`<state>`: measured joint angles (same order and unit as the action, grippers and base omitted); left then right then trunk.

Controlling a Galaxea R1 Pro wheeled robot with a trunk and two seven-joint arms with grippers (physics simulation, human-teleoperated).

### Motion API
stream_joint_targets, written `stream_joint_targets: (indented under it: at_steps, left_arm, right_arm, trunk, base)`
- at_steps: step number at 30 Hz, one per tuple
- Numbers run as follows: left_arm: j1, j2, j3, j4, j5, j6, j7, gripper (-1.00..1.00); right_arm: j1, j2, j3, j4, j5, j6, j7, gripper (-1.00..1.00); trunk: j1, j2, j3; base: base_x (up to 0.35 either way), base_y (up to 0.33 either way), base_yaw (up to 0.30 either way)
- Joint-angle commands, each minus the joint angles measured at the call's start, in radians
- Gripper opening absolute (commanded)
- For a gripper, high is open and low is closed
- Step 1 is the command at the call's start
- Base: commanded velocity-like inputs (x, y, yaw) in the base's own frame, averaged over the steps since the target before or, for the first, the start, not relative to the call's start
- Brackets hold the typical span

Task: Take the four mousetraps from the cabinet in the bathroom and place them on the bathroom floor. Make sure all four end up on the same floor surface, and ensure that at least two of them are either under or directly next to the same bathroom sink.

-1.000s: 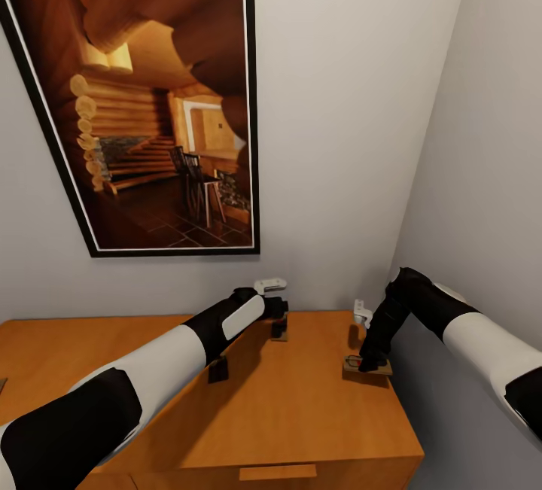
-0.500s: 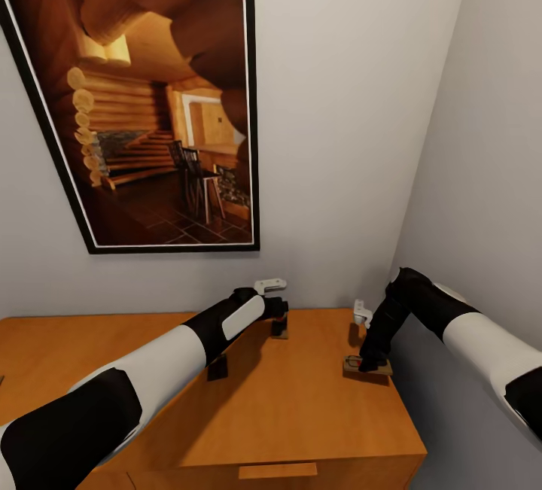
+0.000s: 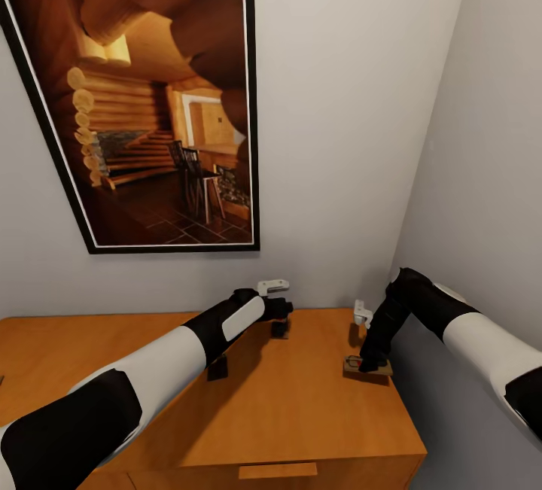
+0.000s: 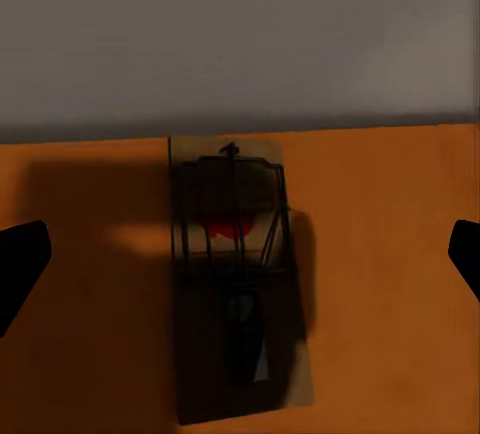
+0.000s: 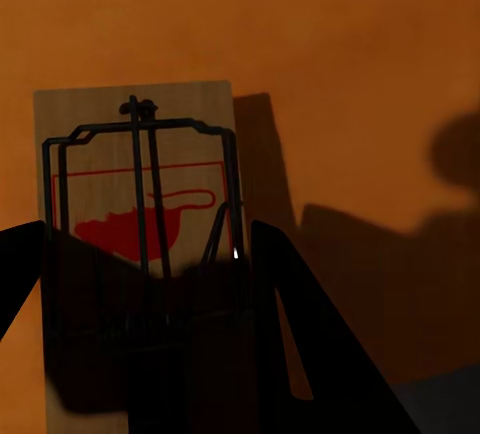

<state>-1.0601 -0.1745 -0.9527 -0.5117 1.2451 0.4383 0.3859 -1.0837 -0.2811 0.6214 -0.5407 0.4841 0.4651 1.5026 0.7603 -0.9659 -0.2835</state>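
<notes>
Four mousetraps show, all lying flat on the cabinet top (image 3: 301, 407). One mousetrap (image 3: 370, 366) lies near the right edge, a tan board with dark wire and a red mark (image 5: 140, 204). My right gripper (image 3: 368, 361) comes down on it, and its dark fingers (image 5: 290, 324) are closed against the board's two long sides. Another mousetrap (image 4: 235, 274) lies by the back wall. My left gripper (image 3: 278, 327) hovers over it, open, with its fingertips (image 4: 20, 264) far apart on either side of the trap.
The cabinet stands in a corner, with a grey wall behind and another close on the right (image 3: 482, 174). A large framed picture (image 3: 150, 98) hangs above the cabinet. A wooden drawer handle (image 3: 277, 470) shows at the front edge.
The head view has shifted slightly. My left gripper has edged a little to the right. The right gripper and its trap have stayed put.
</notes>
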Motion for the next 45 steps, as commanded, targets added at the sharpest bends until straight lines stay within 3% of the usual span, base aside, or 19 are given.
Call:
stream_joint_targets:
  at_steps: [1,4,22,45]
  left_arm:
    - [-0.002,0.0,-0.005,-0.001,0.008,0.0,0.006,1.0]
    - [-0.001,0.0,-0.005,-0.001,0.008,0.0,0.005,1.0]
    - [0.0,0.0,-0.005,0.001,0.007,-0.001,0.005,1.0]
    - [0.001,0.0,-0.006,-0.001,0.008,-0.001,0.003,1.0]
  right_arm:
    - [-0.001,-0.001,0.004,-0.002,0.001,0.017,0.005,-1.0]
    - [-0.001,-0.001,0.004,-0.002,0.001,0.017,0.005,-1.0]
    - [-0.001,-0.001,0.004,0.001,0.001,0.017,0.005,-1.0]
    - [-0.001,-0.001,0.004,0.001,0.001,0.017,0.005,-1.0]
  trunk:
    - [0.0,-0.001,-0.001]
    - [0.0,-0.001,-0.001]
    - [0.069,-0.127,-0.058]
    - [0.069,-0.127,-0.058]
  base:
    - [0.0,0.0,0.0]
    - [0.0,0.0,0.0]
    - [0.0,0.0,0.0]
    - [0.0,0.0,0.0]
